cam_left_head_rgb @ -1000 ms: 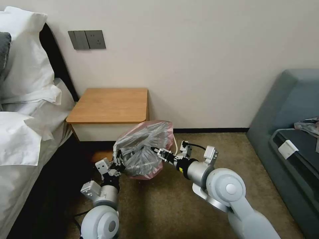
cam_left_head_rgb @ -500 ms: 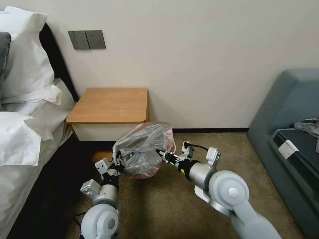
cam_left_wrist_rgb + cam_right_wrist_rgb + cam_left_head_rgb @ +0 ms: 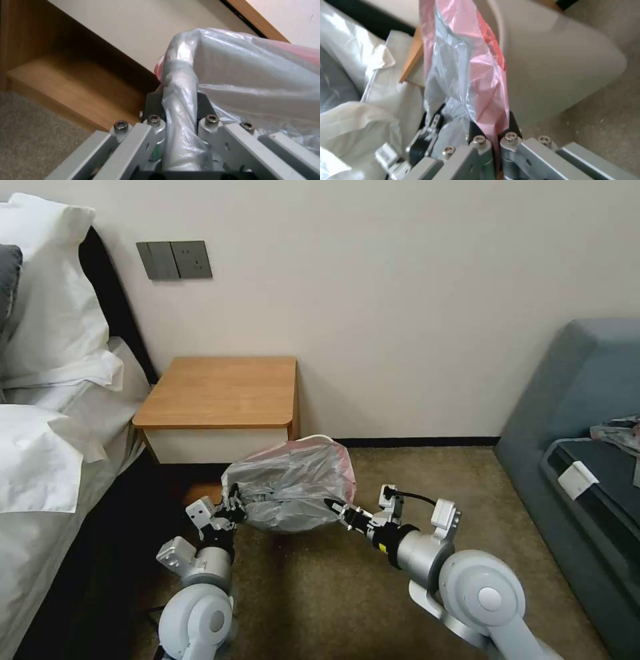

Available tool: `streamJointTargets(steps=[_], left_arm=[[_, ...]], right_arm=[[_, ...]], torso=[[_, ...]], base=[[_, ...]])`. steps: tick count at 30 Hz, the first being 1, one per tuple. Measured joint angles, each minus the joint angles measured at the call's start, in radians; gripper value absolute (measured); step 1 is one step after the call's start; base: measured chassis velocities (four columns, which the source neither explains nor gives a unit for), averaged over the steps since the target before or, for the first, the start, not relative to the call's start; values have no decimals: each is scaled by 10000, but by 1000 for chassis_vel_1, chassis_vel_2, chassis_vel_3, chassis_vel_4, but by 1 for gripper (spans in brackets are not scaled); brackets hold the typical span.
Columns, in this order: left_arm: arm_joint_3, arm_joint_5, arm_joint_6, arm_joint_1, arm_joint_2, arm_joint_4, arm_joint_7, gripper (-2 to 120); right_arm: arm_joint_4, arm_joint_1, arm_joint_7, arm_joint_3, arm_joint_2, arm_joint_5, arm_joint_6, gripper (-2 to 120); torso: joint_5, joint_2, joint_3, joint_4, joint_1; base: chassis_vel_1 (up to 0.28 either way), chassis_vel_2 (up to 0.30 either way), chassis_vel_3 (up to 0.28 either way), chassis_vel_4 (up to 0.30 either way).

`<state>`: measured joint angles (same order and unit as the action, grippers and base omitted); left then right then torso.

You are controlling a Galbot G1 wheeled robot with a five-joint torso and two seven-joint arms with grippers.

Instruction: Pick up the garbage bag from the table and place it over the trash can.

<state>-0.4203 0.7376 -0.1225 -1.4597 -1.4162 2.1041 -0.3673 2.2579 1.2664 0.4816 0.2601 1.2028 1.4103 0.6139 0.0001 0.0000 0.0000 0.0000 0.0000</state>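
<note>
The grey, pink-rimmed garbage bag [image 3: 290, 485] is stretched between both grippers, low over the carpet in front of the table [image 3: 220, 392]. My left gripper [image 3: 233, 508] is shut on a bunched fold of the bag [image 3: 180, 75] beside the table's lower shelf [image 3: 66, 82]. My right gripper [image 3: 332, 505] is shut on the bag's pink rim [image 3: 476, 75], close against the cream trash can [image 3: 553, 62]. In the head view the bag hides most of the trash can; a strip of its white rim [image 3: 319, 438] shows behind the bag. The gripper points in the wrist views are left gripper [image 3: 178, 100] and right gripper [image 3: 493, 125].
A bed with white pillows [image 3: 47, 380] runs along the left. A grey-blue sofa [image 3: 587, 447] stands at the right. The wall [image 3: 400, 313] with a switch plate [image 3: 175, 260] is behind the table. Brown carpet [image 3: 427, 473] lies open between can and sofa.
The bag has come down and flattened out wider. My right gripper has drawn back to the right and lower with the rim in it; the left gripper has barely moved.
</note>
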Motion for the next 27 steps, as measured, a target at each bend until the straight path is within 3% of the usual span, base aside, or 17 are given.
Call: streamJointTargets(steps=[7, 10, 13, 17, 21, 27], left_arm=[[0, -47, 0, -115, 6, 69, 42, 6], [-5, -58, 0, -126, 13, 85, 47, 6], [-8, -70, 5, -115, -2, 93, 49, 6], [-8, -78, 8, -99, -14, 70, 45, 6], [-61, -121, 23, -71, -29, -38, 35, 6], [-75, -137, 27, -87, -56, -60, 34, 6]], right_arm=[[-248, -203, -171, 383, -51, -17, 110, -2], [-180, -87, -345, 514, -116, -37, 257, 3], [23, 327, -813, 726, -167, -442, 343, 18], [166, 728, -1411, 932, -196, -1047, 338, 26], [746, 1554, -2837, 1681, -305, -1918, 117, 48], [1121, 1850, -4019, 2134, -385, -2628, -268, 64]], torso=[[0, 0, 0, 2, 0], [0, 0, 0, 1, 0], [-1, 0, 0, 1, 0], [1, 0, 0, 1, 0], [0, 0, 0, -1, 0], [-1, 0, 0, -1, 0]], base=[[0, 0, 0, 0], [0, 0, 0, 0], [0, 0, 0, 0], [0, 0, 0, 0], [0, 0, 0, 0], [0, 0, 0, 0]])
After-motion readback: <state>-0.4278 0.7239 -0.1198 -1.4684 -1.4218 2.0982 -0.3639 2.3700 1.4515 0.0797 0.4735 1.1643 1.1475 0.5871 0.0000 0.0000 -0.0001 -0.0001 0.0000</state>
